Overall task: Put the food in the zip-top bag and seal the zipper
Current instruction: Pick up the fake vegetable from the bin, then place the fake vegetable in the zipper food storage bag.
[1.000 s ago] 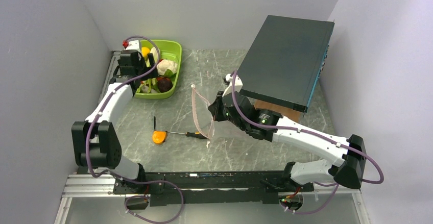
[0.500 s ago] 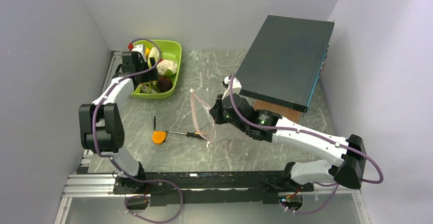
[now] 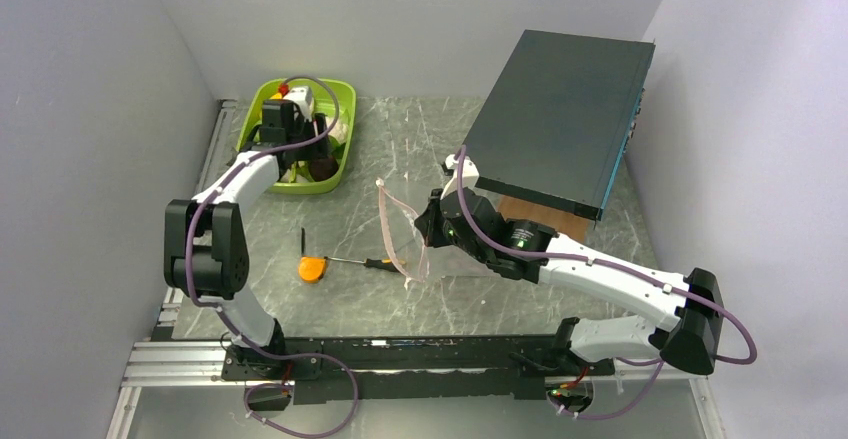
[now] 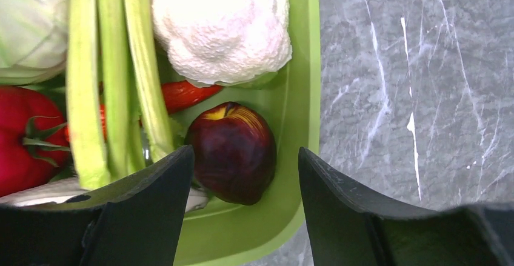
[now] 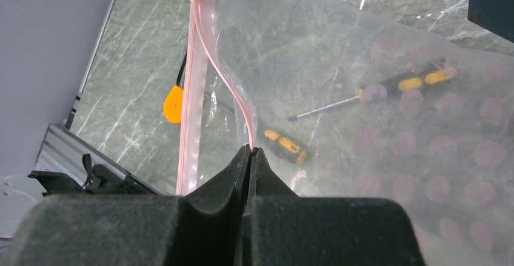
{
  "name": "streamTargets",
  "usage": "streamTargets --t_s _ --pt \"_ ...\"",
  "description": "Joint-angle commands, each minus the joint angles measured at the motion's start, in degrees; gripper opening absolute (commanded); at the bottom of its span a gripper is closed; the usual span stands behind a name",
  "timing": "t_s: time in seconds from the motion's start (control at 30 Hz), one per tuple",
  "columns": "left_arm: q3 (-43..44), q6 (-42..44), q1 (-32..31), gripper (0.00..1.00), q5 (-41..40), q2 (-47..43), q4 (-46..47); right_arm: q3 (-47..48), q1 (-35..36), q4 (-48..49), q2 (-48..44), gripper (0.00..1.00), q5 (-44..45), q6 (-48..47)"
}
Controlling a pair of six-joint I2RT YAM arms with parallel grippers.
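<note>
Green tray (image 4: 306,66) holds the food (image 4: 30,139). The left fingers (image 4: 139,217) have swung over it, part open and empty, straddling the dark red piece (image 4: 233,151) beside the cauliflower (image 4: 221,26). Right fingers (image 5: 212,211) stay pinched on the pink zipper (image 5: 193,84), holding the bag (image 5: 339,48) mouth open above the counter (image 3: 360,229). Pick likely next.

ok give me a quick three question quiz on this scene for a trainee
1. True or false: the right tool is shut on the zipper of the zip-top bag.
2. The left tool is: A open, B shut, C out of view?
3. Fill in: the dark red round piece under the left tool lies in a lime-green ____.
Key: 1 true; 2 A; 3 tray.
</note>
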Motion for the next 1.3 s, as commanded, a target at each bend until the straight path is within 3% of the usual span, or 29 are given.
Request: streamTargets --t_s 0.0,0.17,0.37,0.57,0.67,0.9,1.1,1.27 --pt "2.09 0.13 -0.82 0.69 1.27 2.47 1.18 -0.62 0.0 1.19 -1.06 0.0 0.69 0.84" --pt "5.01 -0.38 -0.85 0.72 -1.52 7.22 -2.49 -0.57 -0.09 1.26 -1.16 0.0 0.7 1.19" --pt "4.99 -1.34 -0.86 0.86 -1.74 9.66 -2.39 -0.58 -0.04 0.98 -1.53 0.0 1.19 1.29" --pt "5.85 -2.2 -0.82 0.88 -0.51 11.07 -3.25 -0.41 -0.05 0.81 -1.43 0.0 1.57 1.24" --pt "6.92 -1.7 -0.82 0.8 -0.94 11.47 -5.05 -1.02 -0.05 1.81 -1.43 0.0 1.42 1.19" --pt "8.03 -2.6 -0.65 0.46 -0.42 7.08 -6.99 -0.94 -0.05 2.41 -0.88 0.0 1.35 1.5" --pt "8.25 -4.77 -0.81 0.33 2.51 -0.69 -9.04 -0.25 -0.13 2.6 -0.65 0.0 2.35 0.63" --pt "9.12 -7.23 -0.89 0.25 14.47 -5.31 -11.3 0.71 -0.34 2.36 -0.36 0.0 2.8 -0.21"
